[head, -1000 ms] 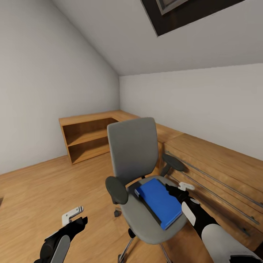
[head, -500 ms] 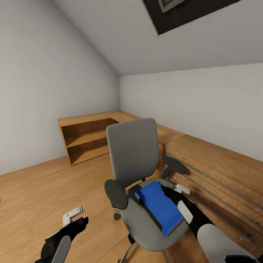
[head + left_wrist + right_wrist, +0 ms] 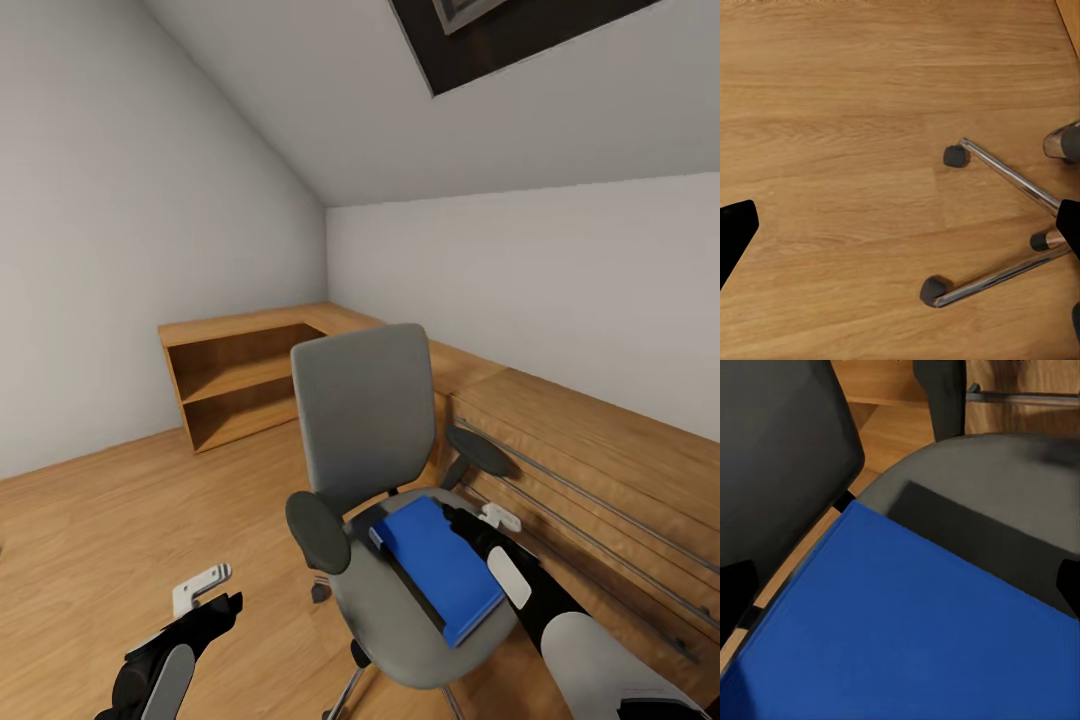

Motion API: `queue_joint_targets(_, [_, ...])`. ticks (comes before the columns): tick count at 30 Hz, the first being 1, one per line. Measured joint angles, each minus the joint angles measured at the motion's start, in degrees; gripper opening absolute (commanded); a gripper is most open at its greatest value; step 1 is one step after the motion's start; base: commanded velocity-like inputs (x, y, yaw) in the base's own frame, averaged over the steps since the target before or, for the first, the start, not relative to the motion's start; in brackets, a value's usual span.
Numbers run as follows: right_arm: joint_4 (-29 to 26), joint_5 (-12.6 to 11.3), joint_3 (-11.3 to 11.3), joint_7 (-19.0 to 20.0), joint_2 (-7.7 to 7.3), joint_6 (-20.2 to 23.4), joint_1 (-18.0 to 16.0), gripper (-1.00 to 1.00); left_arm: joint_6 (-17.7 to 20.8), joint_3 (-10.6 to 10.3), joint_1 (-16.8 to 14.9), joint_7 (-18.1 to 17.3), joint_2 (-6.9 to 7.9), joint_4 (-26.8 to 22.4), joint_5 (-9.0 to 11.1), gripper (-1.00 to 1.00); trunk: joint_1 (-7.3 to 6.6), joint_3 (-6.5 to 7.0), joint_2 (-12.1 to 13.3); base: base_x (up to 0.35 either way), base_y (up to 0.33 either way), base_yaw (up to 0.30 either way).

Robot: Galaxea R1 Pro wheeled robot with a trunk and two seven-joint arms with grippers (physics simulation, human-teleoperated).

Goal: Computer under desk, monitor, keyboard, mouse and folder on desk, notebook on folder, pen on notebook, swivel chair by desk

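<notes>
Folder (image 3: 438, 567) lies lower centre on the chair (image 3: 372, 430) seat; right gripper (image 3: 478, 523) hovers at its right edge, jaws apart. Left gripper (image 3: 205, 598), lower left, hangs open over floor. Best slide one jaw under the edge before closing.

The swivel chair (image 3: 372, 440) has matt grey cloth padding, black plastic armrests and shiny chrome spokes (image 3: 1009, 174). The folder (image 3: 437, 563) looks smooth blue. The floor (image 3: 120, 520) is satin-finished wood.

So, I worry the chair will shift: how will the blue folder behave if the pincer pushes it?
The flat bright blue folder looks thin and stiff, so it would probably slide rather than bend. It lies on the chair seat. The grey swivel chair stands on casters, so it could roll.
</notes>
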Motion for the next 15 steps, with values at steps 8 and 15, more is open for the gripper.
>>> queue_joint_targets(8, [0.0, 0.1, 0.1, 0.0, 0.03, -1.2, 0.0, 1.00, 0.0, 0.0, 0.0, 0.0, 0.03, 0.0, 0.0, 1.00, -0.03, 0.00, 0.0, 0.157, 0.000, 0.000])
queue_joint_targets(15, [0.2, 0.0, 0.1, 0.0, 0.01, -1.2, 0.0, 1.00, 0.1, 0.1, 0.0, 0.0, 0.08, 0.0, 0.0, 1.00, -0.01, 0.00, 0.0, 0.095, 0.000, 0.000])
